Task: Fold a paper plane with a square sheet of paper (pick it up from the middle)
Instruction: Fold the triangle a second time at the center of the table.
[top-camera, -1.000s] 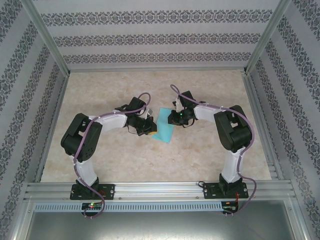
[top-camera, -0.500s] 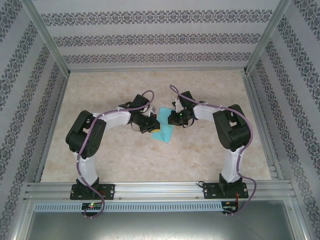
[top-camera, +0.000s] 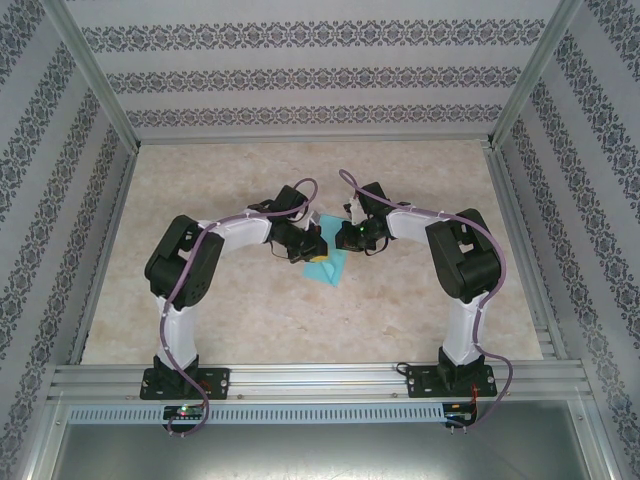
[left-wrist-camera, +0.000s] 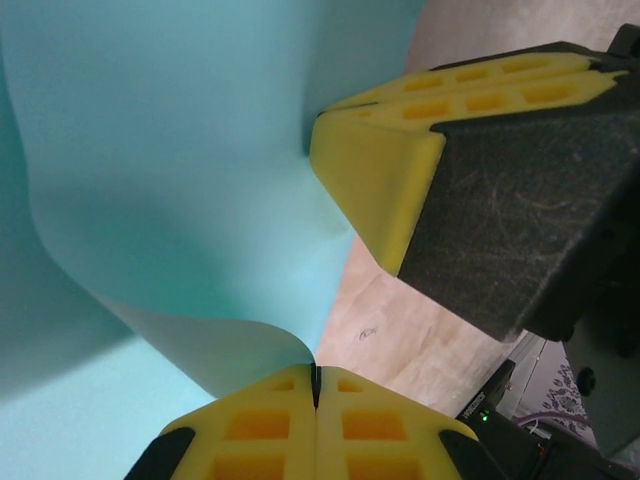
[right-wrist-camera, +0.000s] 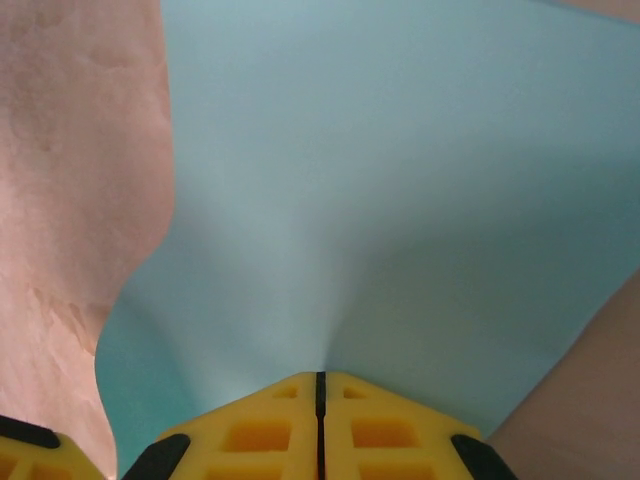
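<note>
Reaches in from the left with the left fingers (top-camera: 316, 243), pressed tight together on a curled edge of the square sheet of paper (top-camera: 333, 268) at the middle of the desk (top-camera: 200, 320). Seen from the left wrist, bows that turquoise edge upward into the closed seam. Meets the right fingers (top-camera: 347, 236) just beside, likewise clamped flat on the sheet, paper fanning out from their seam. Leaves the rest of the sheet spread toward the desk's near edge.
</note>
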